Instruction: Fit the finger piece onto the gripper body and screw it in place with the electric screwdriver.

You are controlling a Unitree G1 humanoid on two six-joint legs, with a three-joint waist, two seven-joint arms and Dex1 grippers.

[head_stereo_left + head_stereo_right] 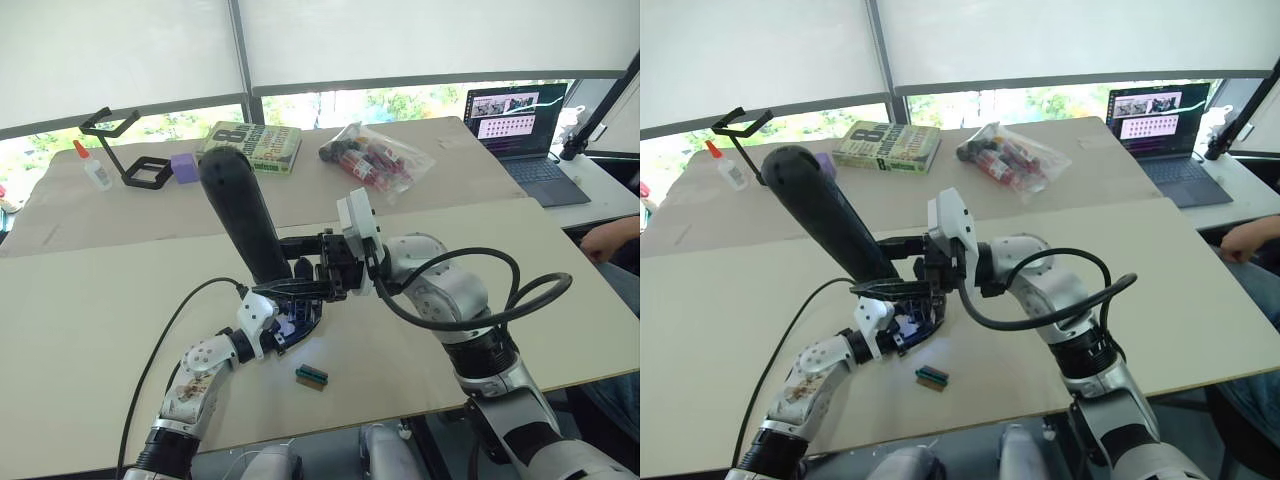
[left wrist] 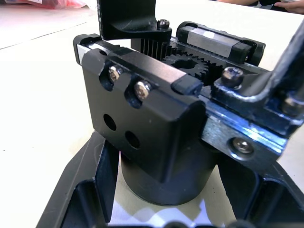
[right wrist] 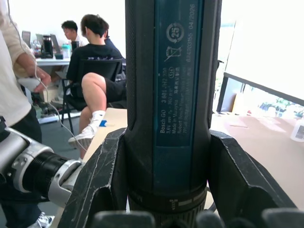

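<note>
Right wrist view shows the right end effector clamped around the thick black cylindrical electric screwdriver; the left end effector grips the blocky black plastic gripper body on the tabletop. Keep the bit square over a screw, pressing gently.

Screwdriver blk w/ teal label; gripper body blk, silver screws; sm block green/brown.

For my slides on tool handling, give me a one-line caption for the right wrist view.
Right gripper clamps the thick black cylindrical electric screwdriver upright, its blue label facing the camera.
</note>
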